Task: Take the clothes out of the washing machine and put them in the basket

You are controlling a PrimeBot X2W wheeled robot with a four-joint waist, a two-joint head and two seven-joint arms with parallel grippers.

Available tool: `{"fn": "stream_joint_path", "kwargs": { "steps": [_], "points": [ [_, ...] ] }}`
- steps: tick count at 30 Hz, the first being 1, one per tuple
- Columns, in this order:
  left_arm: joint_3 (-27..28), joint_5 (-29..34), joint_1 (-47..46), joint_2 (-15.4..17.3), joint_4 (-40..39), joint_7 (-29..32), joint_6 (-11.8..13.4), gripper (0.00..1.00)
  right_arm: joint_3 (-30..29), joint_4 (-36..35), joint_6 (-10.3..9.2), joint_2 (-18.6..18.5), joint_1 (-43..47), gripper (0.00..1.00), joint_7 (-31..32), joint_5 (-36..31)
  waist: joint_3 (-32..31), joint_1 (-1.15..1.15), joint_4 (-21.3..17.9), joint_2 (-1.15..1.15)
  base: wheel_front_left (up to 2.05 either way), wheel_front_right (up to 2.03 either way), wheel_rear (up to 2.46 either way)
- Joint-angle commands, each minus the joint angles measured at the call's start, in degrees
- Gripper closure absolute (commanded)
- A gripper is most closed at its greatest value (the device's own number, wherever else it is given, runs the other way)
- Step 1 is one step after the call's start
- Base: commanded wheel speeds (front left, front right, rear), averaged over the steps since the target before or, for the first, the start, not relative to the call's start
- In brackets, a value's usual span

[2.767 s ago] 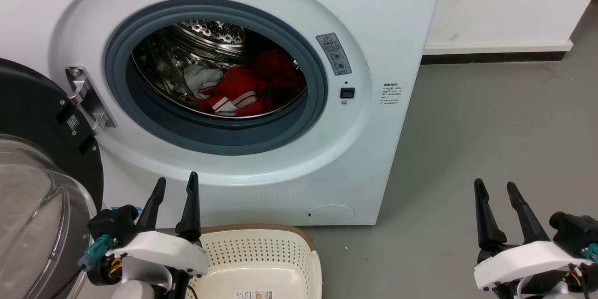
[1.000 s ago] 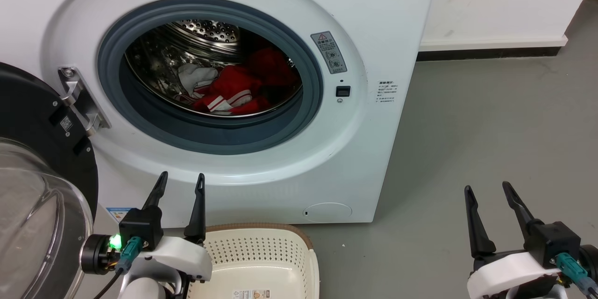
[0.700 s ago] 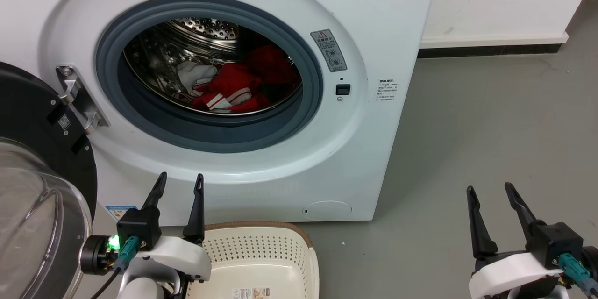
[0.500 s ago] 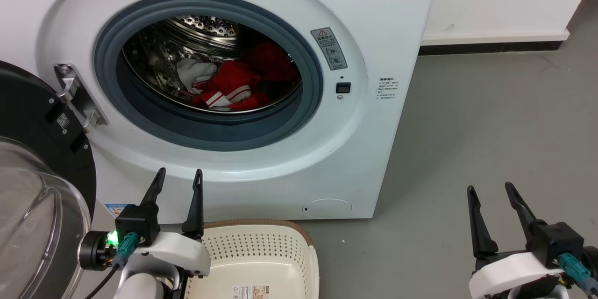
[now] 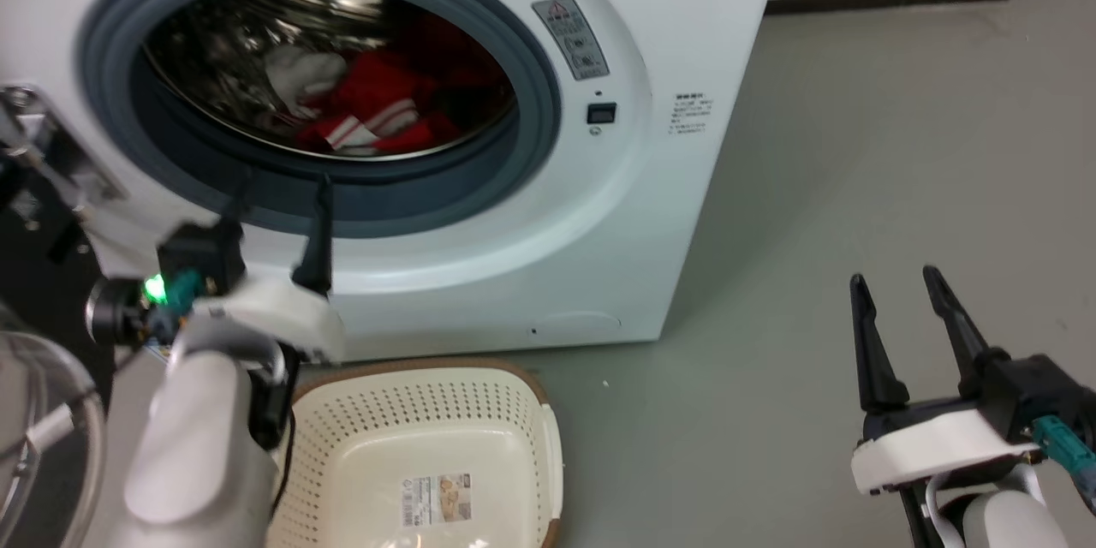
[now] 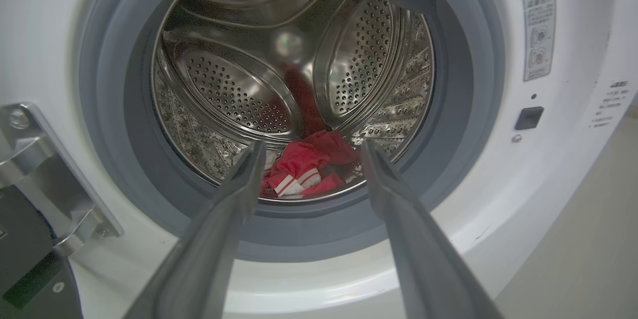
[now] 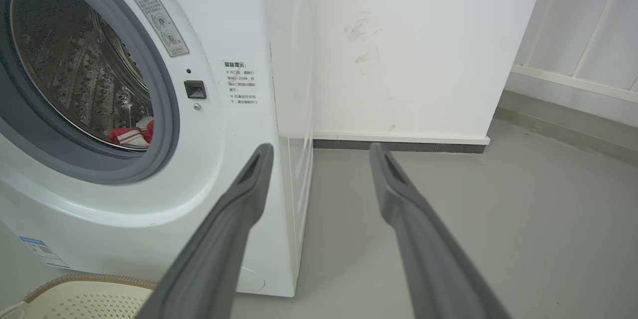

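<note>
Grey floor fronting the washing machine: left gripper, jaws spread wide and empty, at the door seal, red clothes in the drum beyond; right gripper wide, holding nothing, over floor; basket at machine's foot.

The washing machine is finished in white, and its round opening is ringed by a grey seal. The drum is seen as shiny steel dotted with rows of small holes. The clothes are coloured red with white striped trim, and a white piece is seen among them. The basket is coloured cream, patterned with rows of holes and edged by a brown rim. The left gripper and the right gripper are built with dark fingers and white housings; a green light is lit on the left one. The floor is coloured grey.
</note>
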Motion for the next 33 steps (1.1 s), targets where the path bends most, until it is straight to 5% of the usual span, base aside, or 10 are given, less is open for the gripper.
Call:
{"fn": "stream_joint_path", "kwargs": {
  "steps": [1,20,33],
  "points": [
    [-0.2,-0.8,-7.5,2.5,3.2,2.9,-0.5,0.00,0.7,-0.5,-0.02,0.1,-3.0,0.00,-1.1,1.1,6.7,0.00,-4.3,0.00,0.00,0.00,0.00],
    [-9.8,-4.6,-37.2,20.3,16.6,23.5,-1.4,0.00,6.0,-0.3,-0.02,0.1,-12.1,0.00,-3.0,10.2,26.2,0.00,-16.2,0.00,0.00,0.00,0.00],
    [-21.4,-15.3,-50.7,36.2,14.9,47.8,-1.4,0.00,10.9,-0.8,-0.02,0.1,-13.3,0.00,-3.0,16.1,34.2,0.00,-22.8,0.00,0.00,0.00,0.00]
  ]
}}
